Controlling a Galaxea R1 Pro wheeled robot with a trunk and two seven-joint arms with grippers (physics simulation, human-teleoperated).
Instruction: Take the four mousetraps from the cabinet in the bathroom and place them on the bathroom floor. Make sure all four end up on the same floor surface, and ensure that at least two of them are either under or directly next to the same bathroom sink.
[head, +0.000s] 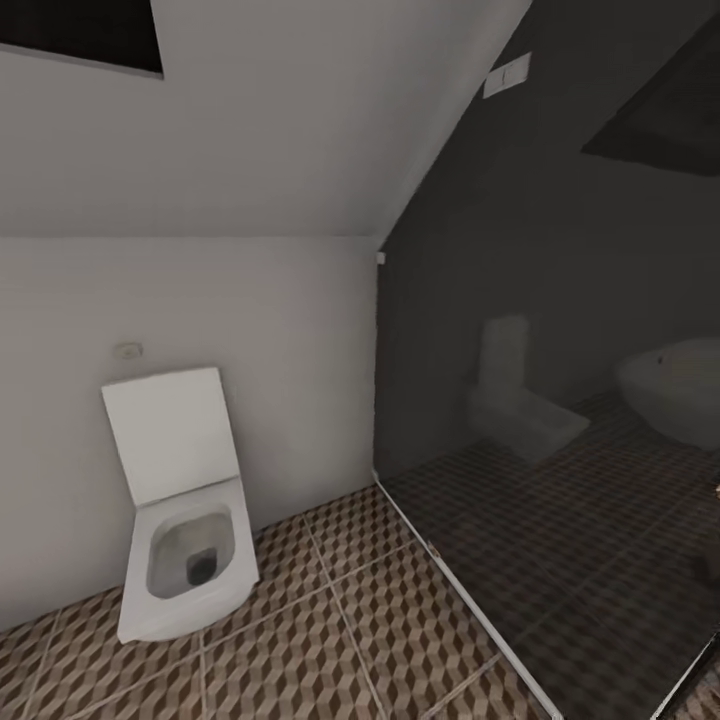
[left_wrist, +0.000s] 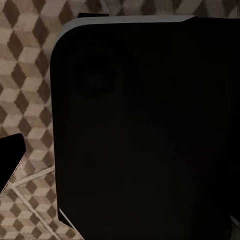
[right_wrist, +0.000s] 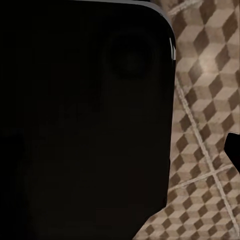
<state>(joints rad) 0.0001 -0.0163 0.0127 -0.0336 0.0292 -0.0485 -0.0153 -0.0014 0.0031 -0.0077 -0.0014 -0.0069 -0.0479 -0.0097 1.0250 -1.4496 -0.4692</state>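
mousetraps are not in these pictures, so their place cannot be told; judged light, stiff and snappy, best pinched by the board edges. bathroom floor (head: 330, 620) runs between the toilet (head: 185, 520) at left and a dark glass panel (head: 560, 450) at right. pincer state: cannot tell.

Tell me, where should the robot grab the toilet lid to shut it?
Probably by its top edge, near a corner. The toilet lid stands open, tilted back toward the wall. Its flat face looks too broad for a pincer, but the thin top edge should fit between two fingers. Coming from the front and above seems best, because the wall leaves little room behind it.
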